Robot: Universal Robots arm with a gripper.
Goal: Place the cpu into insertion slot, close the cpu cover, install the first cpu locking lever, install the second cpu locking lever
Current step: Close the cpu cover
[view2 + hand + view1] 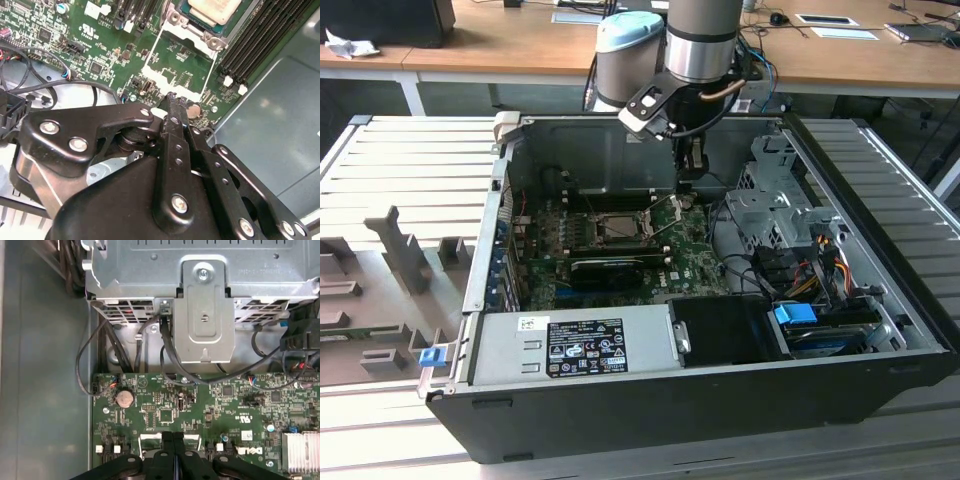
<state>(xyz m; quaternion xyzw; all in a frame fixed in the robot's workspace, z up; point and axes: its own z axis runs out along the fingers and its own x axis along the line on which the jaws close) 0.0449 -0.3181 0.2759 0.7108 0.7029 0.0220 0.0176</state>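
Gripper is closed, fingers pressed together, tips touching the free edge of the raised cpu cover. Beyond its hinge the cpu sits in the insertion slot, toward the far side of the green motherboard

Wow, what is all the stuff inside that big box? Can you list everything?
computer case: one, black and grey, open on a slatted table
motherboard: one, green, inside the case
insertion slot: one, silvery rim, on the motherboard
cpu: one, silver-grey, sitting in the slot
cpu cover: one, silvery, swung open beside the slot
power supply: one, grey, at the case's near edge
coin battery: one, silver, on the motherboard
arm: one, grey, above the case
gripper: one, black, shut, tips at the cover's edge
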